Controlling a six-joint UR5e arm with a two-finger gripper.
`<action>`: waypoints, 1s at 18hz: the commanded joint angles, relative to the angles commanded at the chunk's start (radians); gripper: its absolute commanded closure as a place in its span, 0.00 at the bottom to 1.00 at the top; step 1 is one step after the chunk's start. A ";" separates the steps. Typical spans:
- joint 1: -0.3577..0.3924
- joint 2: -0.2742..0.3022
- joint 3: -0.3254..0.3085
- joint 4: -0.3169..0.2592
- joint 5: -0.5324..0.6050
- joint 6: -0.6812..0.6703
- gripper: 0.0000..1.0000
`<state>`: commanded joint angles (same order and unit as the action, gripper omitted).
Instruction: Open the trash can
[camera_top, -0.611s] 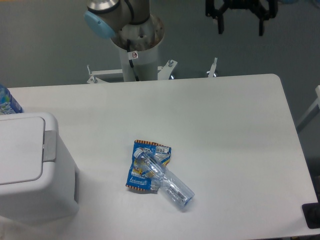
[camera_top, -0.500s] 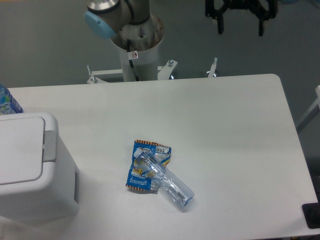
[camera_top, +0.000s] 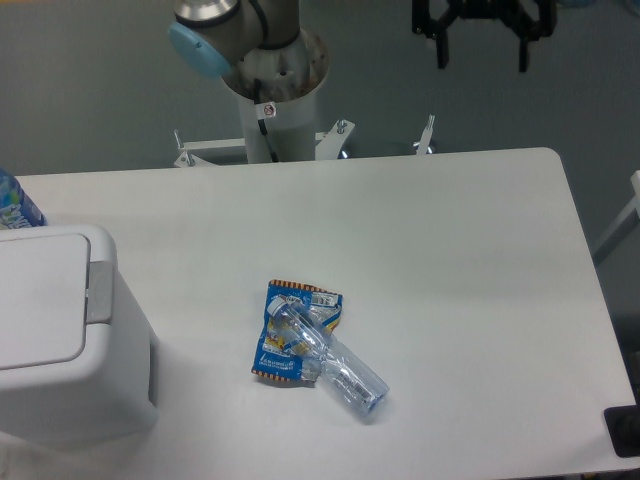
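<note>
Camera view, looking down on a white counter (camera_top: 450, 260): the trash can (camera_top: 60, 340) stands at the counter's left edge, partly cut off by the frame, its flat lid shut and the grey hinge tab on the lid's right side. Right of the trash can, well apart from it and near the counter's front, lies a crushed clear bottle (camera_top: 330, 360), resting partly on a blue snack wrapper (camera_top: 290, 330). Behind the trash can, at the frame's left edge, a blue-labelled bottle (camera_top: 15, 205) peeks in. Far from the trash can, beyond the counter's back edge at upper right, the black tool (camera_top: 482, 55) hangs with its two fingers spread apart, gripping nothing. Behind the counter stands the arm's base (camera_top: 270, 90)
</note>
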<state>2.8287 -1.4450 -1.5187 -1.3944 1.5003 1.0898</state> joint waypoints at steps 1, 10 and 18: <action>-0.009 -0.003 0.006 0.000 0.000 -0.069 0.00; -0.227 -0.041 -0.003 0.106 -0.028 -0.445 0.00; -0.406 -0.136 0.006 0.230 -0.121 -0.753 0.00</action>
<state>2.4224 -1.5814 -1.5125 -1.1646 1.3792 0.3365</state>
